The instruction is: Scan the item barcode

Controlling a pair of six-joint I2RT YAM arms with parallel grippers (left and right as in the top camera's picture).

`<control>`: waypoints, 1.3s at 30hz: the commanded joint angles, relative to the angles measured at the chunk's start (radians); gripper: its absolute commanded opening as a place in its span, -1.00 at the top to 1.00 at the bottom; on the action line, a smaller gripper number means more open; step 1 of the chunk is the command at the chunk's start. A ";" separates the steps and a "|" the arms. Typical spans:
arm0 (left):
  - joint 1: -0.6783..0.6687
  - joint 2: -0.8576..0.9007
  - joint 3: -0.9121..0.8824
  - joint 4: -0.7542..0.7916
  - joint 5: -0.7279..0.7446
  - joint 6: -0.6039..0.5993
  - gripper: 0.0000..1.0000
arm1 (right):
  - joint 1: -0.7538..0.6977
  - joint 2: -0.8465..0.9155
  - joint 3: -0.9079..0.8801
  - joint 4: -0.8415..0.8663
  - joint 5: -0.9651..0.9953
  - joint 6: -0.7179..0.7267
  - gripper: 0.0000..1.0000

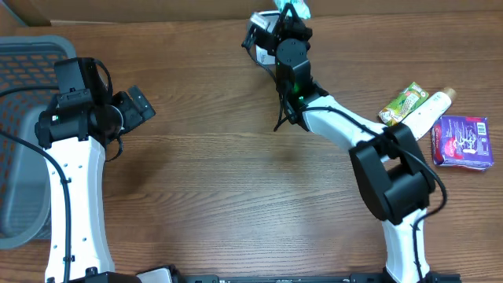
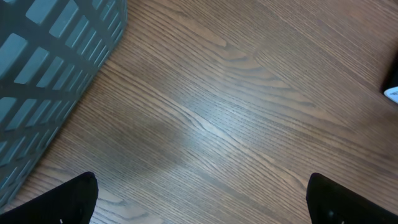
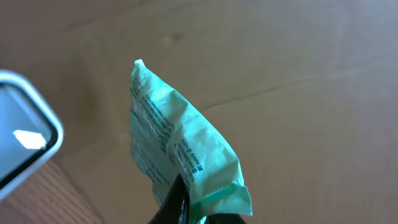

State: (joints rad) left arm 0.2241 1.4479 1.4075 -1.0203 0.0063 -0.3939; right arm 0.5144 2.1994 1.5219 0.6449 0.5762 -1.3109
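Holding green packet at far edge of table

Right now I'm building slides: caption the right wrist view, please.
Right gripper pinches a mint-green printed packet, held up beside a grey-rimmed device.

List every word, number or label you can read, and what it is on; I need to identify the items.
Nothing can be quoted.
On the green packet in the right gripper: dark print lines, too blurred to read.
On the purple box: white print, too small to read.
On the yellow-green pouch: print too small to read.
On the white tube: no text legible.
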 commanded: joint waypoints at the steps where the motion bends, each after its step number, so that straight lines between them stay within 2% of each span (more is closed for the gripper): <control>1: -0.002 0.003 0.014 0.002 -0.010 -0.014 -0.99 | -0.023 0.043 0.018 0.051 -0.029 -0.116 0.93; 8: -0.002 0.003 0.014 0.001 -0.010 -0.014 -0.99 | -0.027 0.089 0.018 0.077 -0.054 -0.140 0.93; 19: -0.002 0.003 0.014 0.001 -0.010 -0.014 -1.00 | -0.019 0.092 0.018 -0.069 -0.062 -0.137 0.93; 29: -0.002 0.003 0.014 0.001 -0.010 -0.014 -0.99 | -0.016 0.101 0.018 -0.076 -0.073 -0.141 0.93; 39: -0.002 0.003 0.014 0.001 -0.010 -0.014 -0.99 | -0.016 0.101 0.018 -0.085 -0.101 -0.323 0.93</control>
State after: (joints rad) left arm 0.2241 1.4479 1.4075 -1.0206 0.0059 -0.3939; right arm 0.4934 2.2944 1.5219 0.5545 0.4934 -1.5536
